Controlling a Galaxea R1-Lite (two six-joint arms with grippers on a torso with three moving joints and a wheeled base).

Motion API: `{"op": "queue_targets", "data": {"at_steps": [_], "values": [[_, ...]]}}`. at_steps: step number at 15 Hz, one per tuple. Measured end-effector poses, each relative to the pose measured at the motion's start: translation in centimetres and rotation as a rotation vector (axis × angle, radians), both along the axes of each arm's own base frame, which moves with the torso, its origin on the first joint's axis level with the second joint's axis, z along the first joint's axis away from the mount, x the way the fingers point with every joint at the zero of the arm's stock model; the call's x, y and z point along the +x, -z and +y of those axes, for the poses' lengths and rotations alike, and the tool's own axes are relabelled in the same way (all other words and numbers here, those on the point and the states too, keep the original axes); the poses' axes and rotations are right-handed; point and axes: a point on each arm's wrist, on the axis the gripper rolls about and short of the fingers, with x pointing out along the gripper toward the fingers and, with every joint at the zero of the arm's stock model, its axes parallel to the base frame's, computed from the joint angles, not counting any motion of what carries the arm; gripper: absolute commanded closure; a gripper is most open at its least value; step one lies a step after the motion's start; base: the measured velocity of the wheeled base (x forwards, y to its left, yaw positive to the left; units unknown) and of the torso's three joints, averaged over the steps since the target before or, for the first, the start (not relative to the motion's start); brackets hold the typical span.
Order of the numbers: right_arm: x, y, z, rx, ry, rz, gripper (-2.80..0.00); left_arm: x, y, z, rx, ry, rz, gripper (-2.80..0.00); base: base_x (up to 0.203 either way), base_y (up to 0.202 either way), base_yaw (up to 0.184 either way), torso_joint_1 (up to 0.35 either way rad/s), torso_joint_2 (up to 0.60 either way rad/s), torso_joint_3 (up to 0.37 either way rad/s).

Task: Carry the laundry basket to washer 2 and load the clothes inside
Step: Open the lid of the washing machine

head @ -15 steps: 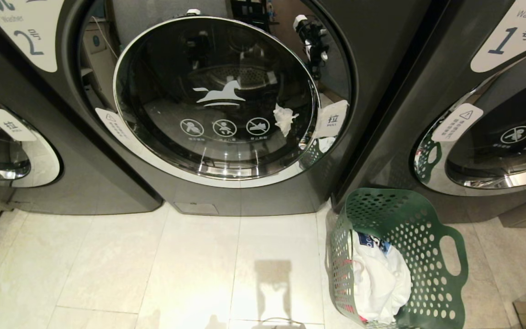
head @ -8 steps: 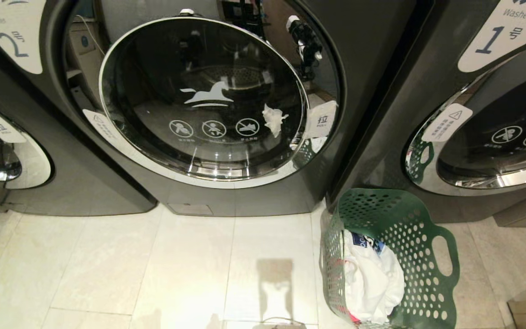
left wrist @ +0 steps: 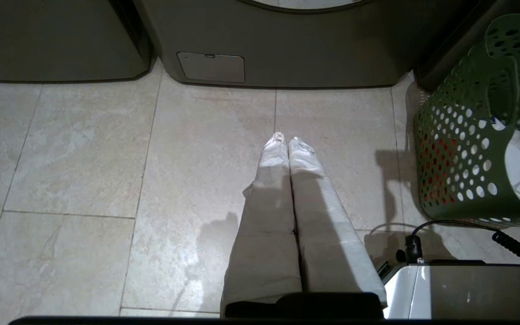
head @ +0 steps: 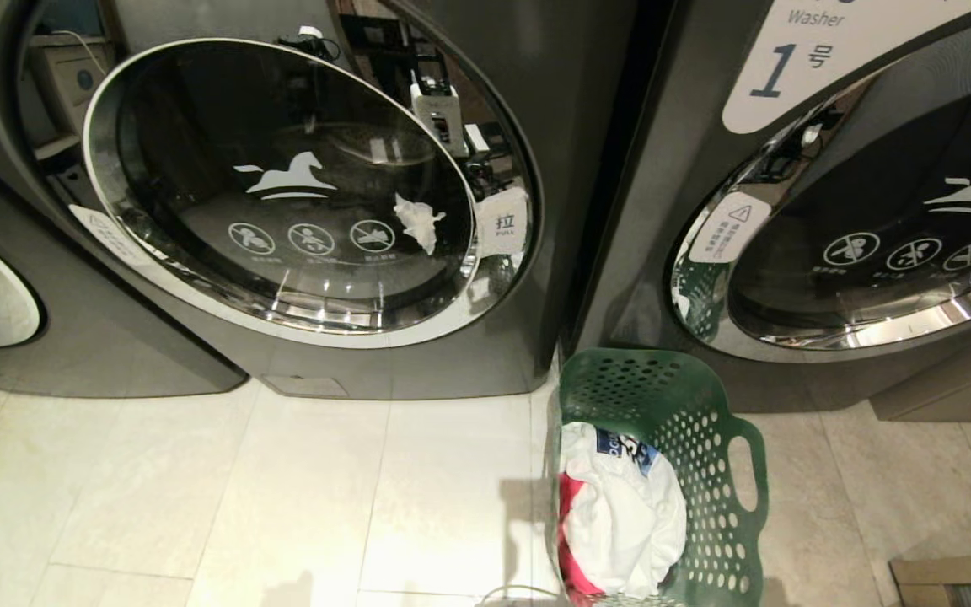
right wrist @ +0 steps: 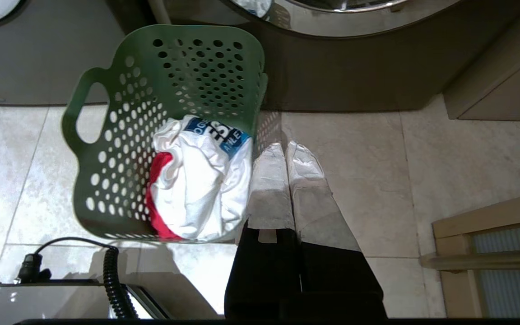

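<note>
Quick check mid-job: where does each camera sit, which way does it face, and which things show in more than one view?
Head: high on the robot, looking down at washer 2 and the laundry basket; no arm shows.
Left wrist: behind the shut left gripper, facing the floor.
Right wrist: behind the shut right gripper, beside the basket holding the clothes.
Shared: all three views show the basket and tiled floor.
</note>
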Motion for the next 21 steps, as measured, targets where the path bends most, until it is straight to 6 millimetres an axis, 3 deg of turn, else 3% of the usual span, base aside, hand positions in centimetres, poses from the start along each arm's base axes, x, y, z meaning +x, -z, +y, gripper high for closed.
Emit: {"op": "queue_targets", "data": {"at_steps": [11,21], "values": [[0.0,0.0,0.0,0.0,-0.001,0.0,0.0,0.0,0.0,0.0,0.0,0.001,0.0,0.0,0.0,-0.185,0.002,0.003,0.0,0.003],[0.0,-0.01,0.0,0.001,0.001,0.0,0.0,0.0,0.01,0.0,0.0,0.001,0.0,0.0,0.0,-0.005,0.0,0.0,0.0,0.0]]}}
